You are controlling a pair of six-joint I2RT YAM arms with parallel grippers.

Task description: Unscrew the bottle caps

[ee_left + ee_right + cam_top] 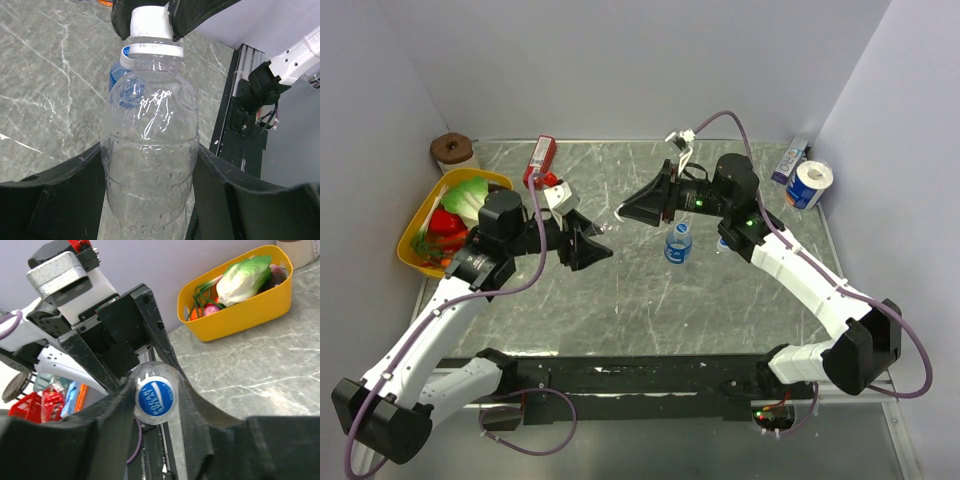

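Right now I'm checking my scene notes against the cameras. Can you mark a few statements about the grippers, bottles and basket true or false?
1. The left gripper clamps a clear bottle by its body. True.
2. The right gripper is open, clear of that bottle's cap. False: its fingers are closed around the cap.
3. A blue-labelled bottle stands upright on the table, not held by either gripper. True.
4. The yellow basket is empty. False: it holds vegetables.
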